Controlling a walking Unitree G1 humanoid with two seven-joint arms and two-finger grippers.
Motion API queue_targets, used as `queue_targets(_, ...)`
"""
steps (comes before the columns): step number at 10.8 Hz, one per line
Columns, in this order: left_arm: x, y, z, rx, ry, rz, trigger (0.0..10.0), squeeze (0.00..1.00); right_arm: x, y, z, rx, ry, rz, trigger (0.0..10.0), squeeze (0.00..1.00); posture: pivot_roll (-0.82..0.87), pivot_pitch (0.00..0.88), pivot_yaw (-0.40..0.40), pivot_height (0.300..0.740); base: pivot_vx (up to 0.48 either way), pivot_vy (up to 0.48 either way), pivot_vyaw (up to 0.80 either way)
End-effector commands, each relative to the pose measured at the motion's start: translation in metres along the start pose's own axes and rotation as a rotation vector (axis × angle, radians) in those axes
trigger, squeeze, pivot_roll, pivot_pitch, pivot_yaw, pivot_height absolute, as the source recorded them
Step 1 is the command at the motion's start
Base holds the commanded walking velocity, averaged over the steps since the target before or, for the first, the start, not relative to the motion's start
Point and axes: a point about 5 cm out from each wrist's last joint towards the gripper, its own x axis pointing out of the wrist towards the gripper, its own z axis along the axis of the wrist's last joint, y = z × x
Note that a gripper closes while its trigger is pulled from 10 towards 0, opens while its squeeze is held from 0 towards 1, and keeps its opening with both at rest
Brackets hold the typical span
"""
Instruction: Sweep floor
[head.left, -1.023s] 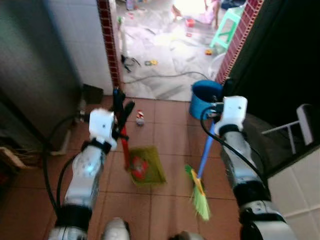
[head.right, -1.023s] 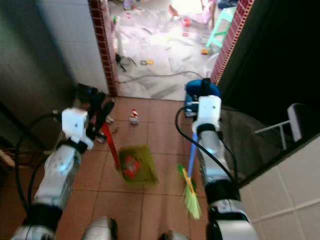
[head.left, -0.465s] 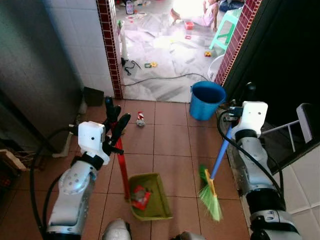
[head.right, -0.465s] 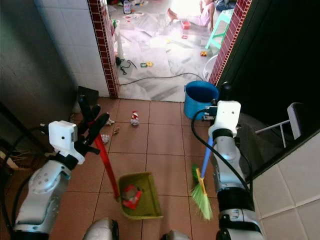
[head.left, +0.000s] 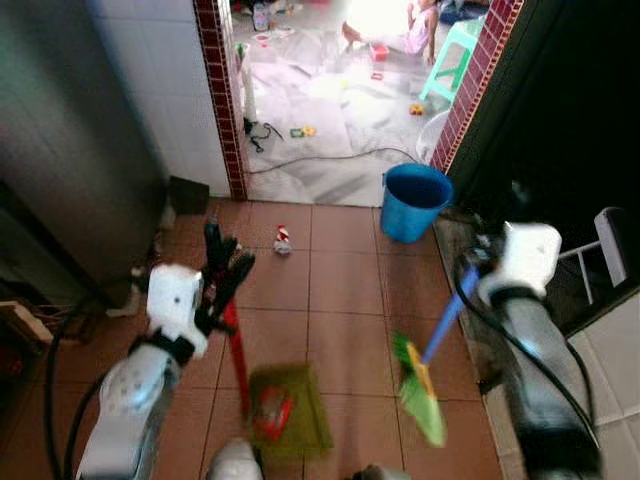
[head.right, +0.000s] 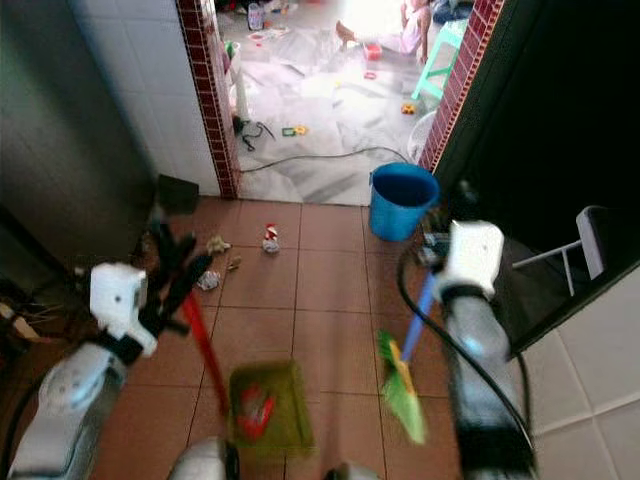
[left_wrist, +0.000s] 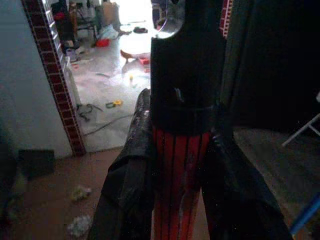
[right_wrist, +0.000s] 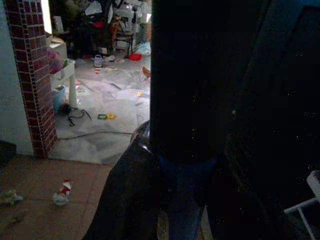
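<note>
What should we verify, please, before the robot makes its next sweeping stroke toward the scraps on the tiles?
1. Left gripper clamped on the red dustpan handle: ok.
2. Right gripper closed on the blue broom handle: ok.
3. Dustpan flat on the floor: cannot tell, blurred.
4. Green bristles touching the tiles: cannot tell.
5. Litter ahead, unswept: not ok.
6. Blue bucket apart from the broom: ok.

A: What do the surfaces look like?
B: The floor (head.left: 340, 300) is matt terracotta tile; the blue bucket (head.left: 414, 200) looks like smooth plastic.
A: And the tools?
B: The dustpan handle (left_wrist: 177, 180) is ribbed red plastic, the wall (head.left: 150, 90) glossy white tile.
</note>
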Motion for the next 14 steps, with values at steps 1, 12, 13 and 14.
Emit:
queue_targets(1, 0.003, -0.002, 0.012, 0.012, -0.051, -0.003, 10.0, 0.00, -0.005, -0.003, -0.002, -0.007, 0.028, -0.009, 10.0, 0.00, -0.03, 0.000, -0.022, 0.740, 0.000, 0.000, 0.00)
queue_targets(12, 0.009, -0.002, 0.027, -0.051, -0.102, 0.006, 10.0, 0.00, -0.007, 0.009, 0.003, -0.001, 0.065, 0.020, 10.0, 0.00, -0.03, 0.005, -0.033, 0.740, 0.143, 0.000, -0.65)
queue_targets(13, 0.010, -0.002, 0.029, -0.050, -0.108, 0.007, 10.0, 0.00, -0.007, 0.009, 0.003, -0.001, 0.068, 0.021, 10.0, 0.00, -0.03, 0.005, -0.033, 0.740, 0.315, 0.000, -0.46)
queue_targets(14, 0.011, -0.001, 0.030, -0.049, -0.113, 0.012, 10.0, 0.00, -0.006, 0.009, 0.003, 0.000, 0.068, 0.022, 10.0, 0.00, -0.03, 0.003, -0.033, 0.740, 0.319, 0.000, 0.00)
